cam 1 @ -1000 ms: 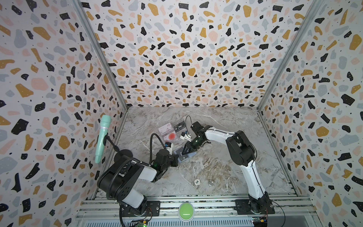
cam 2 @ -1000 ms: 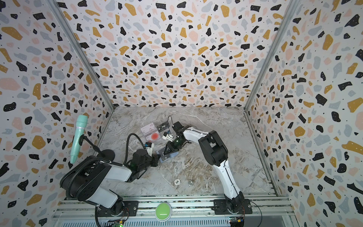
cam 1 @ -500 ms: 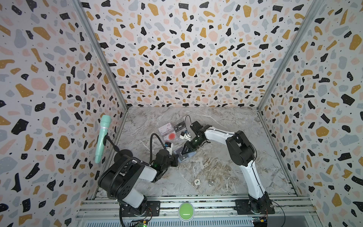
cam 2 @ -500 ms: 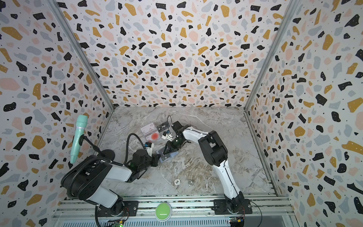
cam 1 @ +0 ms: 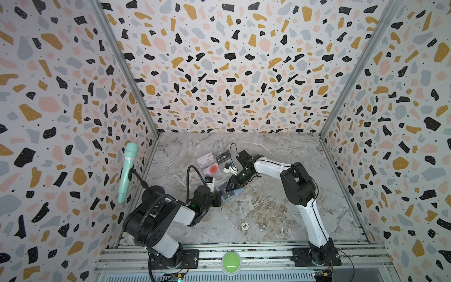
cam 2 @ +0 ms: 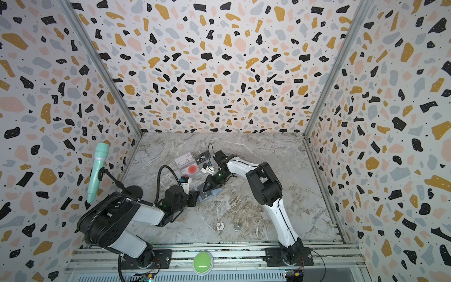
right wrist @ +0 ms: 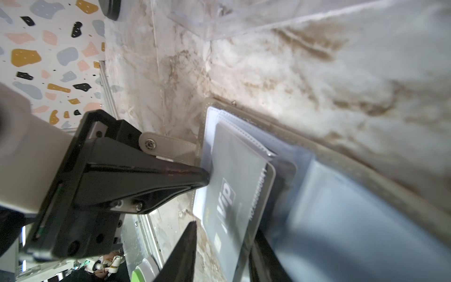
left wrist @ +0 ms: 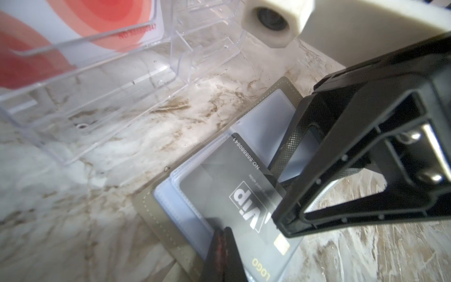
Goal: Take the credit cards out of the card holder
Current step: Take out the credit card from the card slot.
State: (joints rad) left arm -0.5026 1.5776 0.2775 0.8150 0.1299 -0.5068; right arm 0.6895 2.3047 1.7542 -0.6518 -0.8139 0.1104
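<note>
The taupe card holder (cam 1: 233, 194) lies open on the marble floor, its pale sleeves up. A black VIP card (left wrist: 234, 193) sits in a clear sleeve, one end sticking out (right wrist: 268, 195). My left gripper (left wrist: 223, 230) is shut, its tip pressed on the sleeve's edge (right wrist: 206, 175). My right gripper (right wrist: 224, 228) is open, its fingers astride the card's end without touching it. In both top views the grippers (cam 1: 218, 195) (cam 1: 229, 189) meet over the holder (cam 2: 210, 194). A red-circle card (cam 1: 214, 169), a pinkish card (cam 1: 205, 160) and another VIP card (cam 1: 224, 156) lie in the tray.
The clear plastic tray (cam 1: 220, 171) stands just behind the holder. A poker chip (cam 1: 244, 226) and a coin (cam 1: 262, 228) lie nearer the front rail. A teal microphone (cam 1: 127, 168) on a stand rises at the left wall. A green button (cam 1: 231, 260) sits on the rail.
</note>
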